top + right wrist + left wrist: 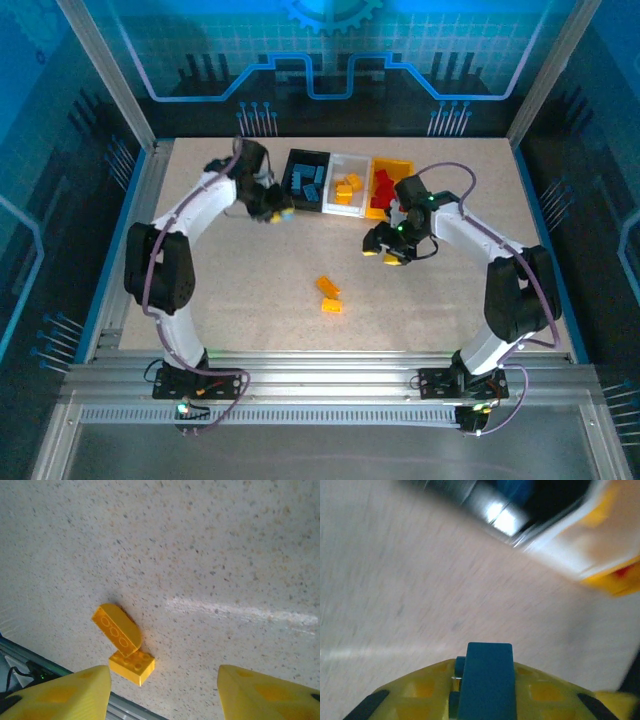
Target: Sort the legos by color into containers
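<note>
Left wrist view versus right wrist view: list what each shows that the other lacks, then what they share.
Left wrist, not right wrist: a blue lego clamped in the shut left gripper, plus the blurred white bin and yellow-orange bin. Right wrist, not left wrist: two orange-yellow legos touching each other on the table, ahead of the open right gripper. Shared: the speckled table and yellow fingers.

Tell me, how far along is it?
Mostly done: the black plastic bin holds blue bricks, the white bin orange-yellow bricks, the yellow-orange bin red bricks. The left tool grips a blue brick. On the table lie two orange-yellow bricks.
</note>
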Available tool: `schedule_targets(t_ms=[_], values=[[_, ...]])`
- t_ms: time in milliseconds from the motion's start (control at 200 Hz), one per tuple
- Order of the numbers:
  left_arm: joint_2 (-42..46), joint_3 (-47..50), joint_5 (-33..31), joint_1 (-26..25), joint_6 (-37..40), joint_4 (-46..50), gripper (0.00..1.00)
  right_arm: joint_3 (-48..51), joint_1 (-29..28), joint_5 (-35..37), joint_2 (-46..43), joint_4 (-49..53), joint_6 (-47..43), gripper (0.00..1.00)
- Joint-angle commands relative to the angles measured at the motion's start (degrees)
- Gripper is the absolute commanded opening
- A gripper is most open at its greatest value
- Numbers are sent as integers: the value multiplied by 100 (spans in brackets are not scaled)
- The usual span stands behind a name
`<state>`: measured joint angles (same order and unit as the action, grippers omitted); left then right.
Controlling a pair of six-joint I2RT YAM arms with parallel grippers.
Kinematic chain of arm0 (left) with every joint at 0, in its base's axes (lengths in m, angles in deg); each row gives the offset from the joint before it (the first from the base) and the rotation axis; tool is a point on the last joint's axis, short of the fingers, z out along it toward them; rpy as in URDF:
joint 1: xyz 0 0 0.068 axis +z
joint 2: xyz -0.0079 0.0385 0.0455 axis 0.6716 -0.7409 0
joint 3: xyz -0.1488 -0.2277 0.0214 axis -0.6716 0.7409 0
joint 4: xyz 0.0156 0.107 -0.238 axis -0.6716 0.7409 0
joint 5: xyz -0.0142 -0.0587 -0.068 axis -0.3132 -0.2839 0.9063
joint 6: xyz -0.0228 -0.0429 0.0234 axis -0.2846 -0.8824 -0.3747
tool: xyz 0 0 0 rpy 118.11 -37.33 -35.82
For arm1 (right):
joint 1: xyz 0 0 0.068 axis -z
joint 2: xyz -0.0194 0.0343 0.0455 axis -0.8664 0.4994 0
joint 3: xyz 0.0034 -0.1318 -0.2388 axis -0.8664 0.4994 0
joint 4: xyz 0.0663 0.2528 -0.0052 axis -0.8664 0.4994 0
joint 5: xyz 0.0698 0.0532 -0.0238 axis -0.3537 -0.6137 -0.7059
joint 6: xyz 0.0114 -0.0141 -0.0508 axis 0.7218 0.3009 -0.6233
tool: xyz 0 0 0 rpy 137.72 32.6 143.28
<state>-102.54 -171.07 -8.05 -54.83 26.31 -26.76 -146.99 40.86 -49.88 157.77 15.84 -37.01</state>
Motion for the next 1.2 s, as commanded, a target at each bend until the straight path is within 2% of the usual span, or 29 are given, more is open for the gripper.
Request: schedule_targets(t_ms=[0,155,295,375,465,525,635,985,1196], values=[[-752,-1005,574,123,-415,-95,23,316,-134,34,-475,26,276,59],[-1824,-2269,722,228,-1267,-588,23,739,-277,216,-1044,84,545,59],[-2676,-3287,792,233,-1670,-617,25,1058,-406,491,-1619,224,817,59],[-3001,-3723,783,227,-1747,-544,31,1259,-475,573,-1927,243,1021,59],[-3220,-4015,781,225,-1762,-501,42,1448,-555,667,-2191,252,1198,60],[-3287,-4111,822,227,-1788,-495,49,1542,-591,734,-2315,273,1272,60],[-3291,-4125,840,227,-1782,-490,55,1602,-633,816,-2367,306,1320,60],[-2962,-4075,886,242,-1641,-392,57,1158,-1048,1049,-1864,321,1239,60],[-2560,-3796,998,229,-1551,-352,57,1063,-1105,1128,-1823,307,1213,61]])
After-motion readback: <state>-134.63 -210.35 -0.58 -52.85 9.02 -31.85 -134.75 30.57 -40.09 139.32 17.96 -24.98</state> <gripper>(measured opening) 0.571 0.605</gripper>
